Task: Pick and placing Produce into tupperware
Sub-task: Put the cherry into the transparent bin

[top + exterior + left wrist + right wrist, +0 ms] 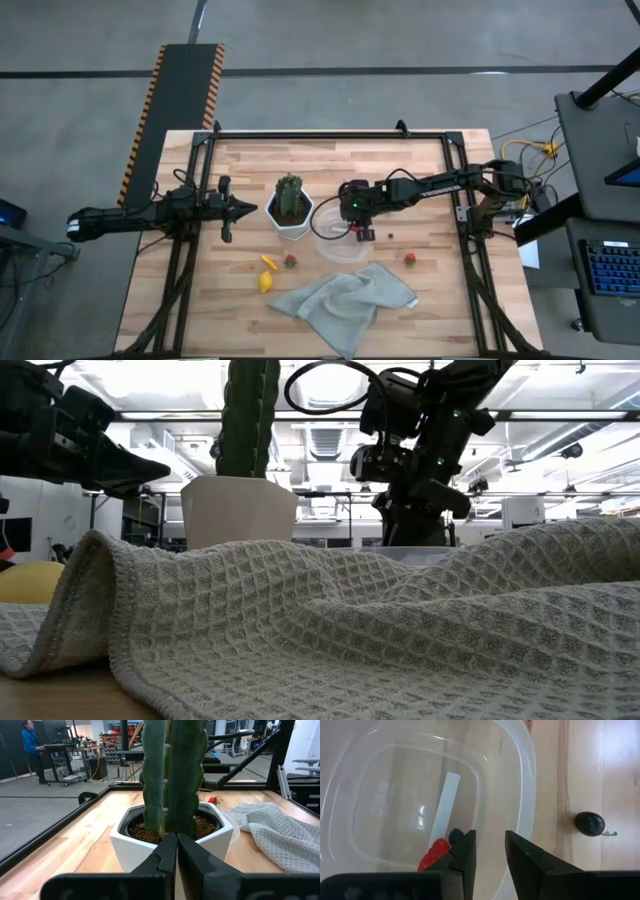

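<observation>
The clear tub stands on the table beside the white cactus pot. In the right wrist view a red strawberry and a dark berry lie on the tub's floor. My right gripper hangs open and empty over the tub's rim, pointing down. Another dark berry lies on the table just outside the tub. Two yellow pieces and two strawberries lie on the table. My left gripper is shut and empty, level, just left of the pot.
A crumpled grey-green waffle cloth lies at the table's near side and fills the low view. The tall green cactus stands in the pot right in front of my left gripper. A black frame runs round the table.
</observation>
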`<action>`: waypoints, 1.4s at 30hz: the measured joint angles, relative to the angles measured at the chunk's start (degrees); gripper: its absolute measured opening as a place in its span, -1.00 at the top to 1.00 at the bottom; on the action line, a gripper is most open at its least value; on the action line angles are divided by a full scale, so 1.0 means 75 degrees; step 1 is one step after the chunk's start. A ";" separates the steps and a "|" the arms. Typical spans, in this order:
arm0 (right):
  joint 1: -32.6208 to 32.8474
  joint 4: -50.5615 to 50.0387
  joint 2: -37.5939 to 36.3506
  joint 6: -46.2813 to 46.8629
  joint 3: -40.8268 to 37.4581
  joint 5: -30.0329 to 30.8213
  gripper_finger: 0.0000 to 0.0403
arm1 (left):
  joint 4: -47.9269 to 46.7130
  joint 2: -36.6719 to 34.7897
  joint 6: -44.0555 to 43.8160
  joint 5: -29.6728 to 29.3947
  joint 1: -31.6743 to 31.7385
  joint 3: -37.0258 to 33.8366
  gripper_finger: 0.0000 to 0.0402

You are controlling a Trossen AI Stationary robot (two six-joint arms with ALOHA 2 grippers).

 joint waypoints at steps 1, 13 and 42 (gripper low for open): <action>-0.0004 0.0002 -0.0007 0.0003 0.0030 0.0000 0.53 | 0.0003 0.0000 0.0000 0.0000 0.0000 0.0000 1.00; -0.0078 -0.0374 -0.0411 -0.0480 0.0706 0.0198 0.60 | 0.0002 0.0000 0.0000 0.0001 -0.0001 0.0000 1.00; -0.0193 -0.0972 -0.3654 0.0381 -0.1125 0.1773 0.42 | 0.0006 0.0044 0.0032 -0.0400 -0.0003 0.0000 1.00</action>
